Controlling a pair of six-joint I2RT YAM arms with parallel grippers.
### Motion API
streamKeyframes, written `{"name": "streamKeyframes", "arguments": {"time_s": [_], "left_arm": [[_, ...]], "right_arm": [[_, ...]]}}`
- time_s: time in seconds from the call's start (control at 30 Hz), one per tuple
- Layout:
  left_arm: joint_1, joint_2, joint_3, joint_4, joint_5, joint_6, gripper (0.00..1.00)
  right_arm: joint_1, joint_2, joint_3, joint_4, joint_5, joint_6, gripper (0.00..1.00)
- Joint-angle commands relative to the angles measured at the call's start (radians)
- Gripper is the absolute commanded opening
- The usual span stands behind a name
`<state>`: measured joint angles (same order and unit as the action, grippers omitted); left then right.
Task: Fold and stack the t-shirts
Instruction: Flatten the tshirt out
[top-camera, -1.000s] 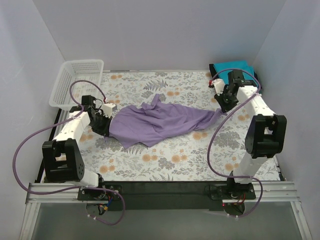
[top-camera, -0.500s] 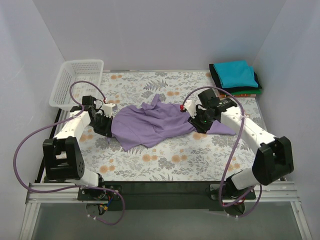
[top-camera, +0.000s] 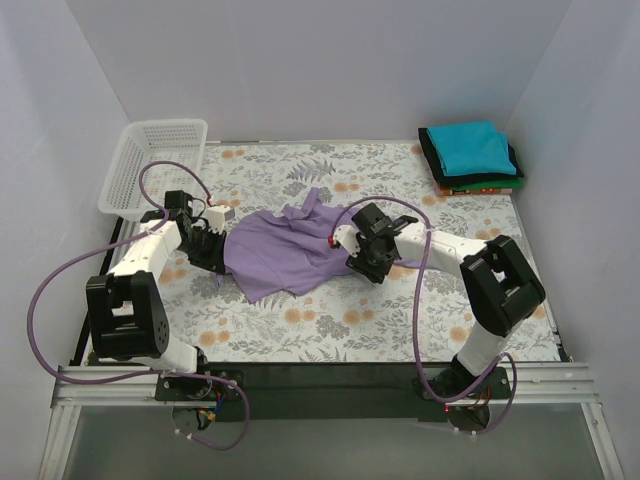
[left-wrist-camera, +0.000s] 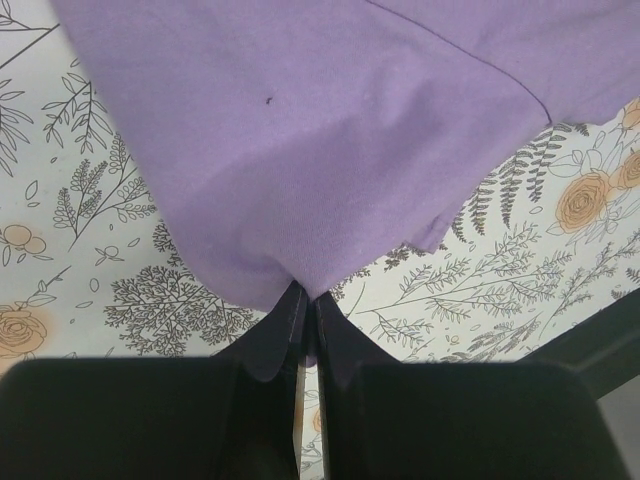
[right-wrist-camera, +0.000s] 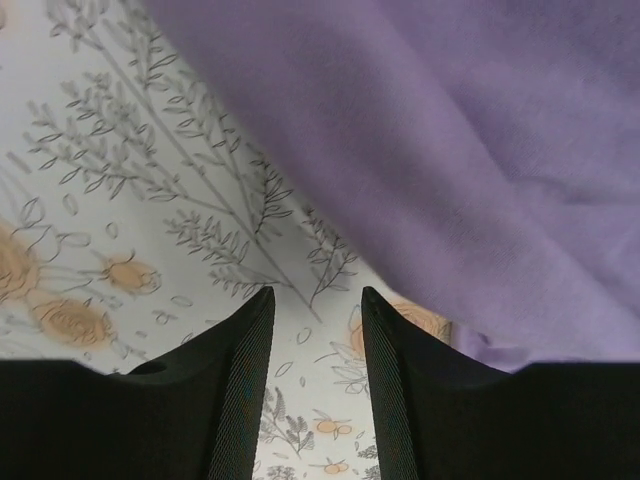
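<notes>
Surface: a floral table cloth (top-camera: 330, 320) – grey leaves and orange blossoms on white – covers the table from side to side.
Room: plain white walls (top-camera: 320, 70) close in the left, far and right sides.
Far-left corner: a white mesh basket (top-camera: 168, 123) stands on the cloth's edge, close against the left wall.
Left arm: it reaches in from the near left, with a purple cable (top-camera: 60, 280) looping out beside it.
Left gripper (top-camera: 215, 255): its fingers are pressed together on the left end of the lavender t-shirt (top-camera: 280, 250). In the left wrist view a fold of the cloth (left-wrist-camera: 320, 130) is pinched at the tips (left-wrist-camera: 305, 300).
Lavender t-shirt: it lies crumpled left of centre, with one flap pointing toward the far side. Its right part runs on beneath the right gripper.
Right gripper (top-camera: 365, 262): its fingers are spread at the shirt's near edge. In the right wrist view bare floral cloth shows between them (right-wrist-camera: 318, 300), and the purple cloth (right-wrist-camera: 480, 150) lies just beyond, not gripped.
Far-right corner: the folded t-shirts are stacked here, with the teal one (top-camera: 470, 147) on top, the dark green one (top-camera: 432, 158) under it and the orange-red one (top-camera: 480, 189) showing at the near edge – well apart from the lavender shirt.
Near edge: a black strip (top-camera: 330, 375) runs along it, with the arm bases mounted at it.
Open room: uncovered floral cloth stretches along the near side, across the far middle and over the right half between the right gripper and the stack.
</notes>
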<state>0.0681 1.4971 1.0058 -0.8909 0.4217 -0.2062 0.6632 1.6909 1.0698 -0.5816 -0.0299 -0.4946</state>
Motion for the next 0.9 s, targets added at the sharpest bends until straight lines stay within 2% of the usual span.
{"name": "streamKeyframes", "arguments": {"time_s": [0.0, 0.17, 0.33, 0.43, 0.5, 0.53, 0.57, 0.6, 0.73, 0.87], "left_arm": [[0.001, -0.012, 0.021, -0.002, 0.031, -0.009, 0.00], [0.001, -0.011, 0.017, 0.003, 0.025, -0.009, 0.00], [0.001, 0.003, 0.022, 0.007, 0.023, -0.012, 0.00], [0.001, 0.012, 0.024, 0.013, 0.028, -0.021, 0.00], [0.001, 0.015, 0.024, 0.015, 0.031, -0.025, 0.00], [0.001, 0.015, 0.025, 0.012, 0.032, -0.024, 0.00], [0.001, 0.014, 0.031, 0.006, 0.032, -0.025, 0.00], [0.001, 0.011, 0.034, 0.000, 0.034, -0.024, 0.00], [0.001, -0.012, 0.042, -0.017, 0.028, -0.016, 0.00], [0.001, -0.029, 0.037, -0.019, 0.028, -0.019, 0.00]], "right_arm": [[0.009, 0.027, 0.019, 0.124, 0.105, 0.043, 0.48], [0.019, 0.041, 0.048, 0.176, 0.203, 0.091, 0.51], [0.021, 0.062, 0.070, 0.195, 0.214, 0.108, 0.60], [0.019, 0.095, 0.085, 0.212, 0.216, 0.111, 0.61], [0.021, 0.110, 0.096, 0.215, 0.199, 0.114, 0.52], [0.021, 0.112, 0.110, 0.215, 0.191, 0.114, 0.25], [0.021, 0.108, 0.114, 0.213, 0.185, 0.114, 0.11], [0.019, 0.104, 0.117, 0.206, 0.185, 0.113, 0.02], [0.021, 0.018, 0.101, 0.164, 0.159, 0.077, 0.01], [0.021, -0.138, 0.045, 0.129, 0.107, 0.057, 0.01]]}}
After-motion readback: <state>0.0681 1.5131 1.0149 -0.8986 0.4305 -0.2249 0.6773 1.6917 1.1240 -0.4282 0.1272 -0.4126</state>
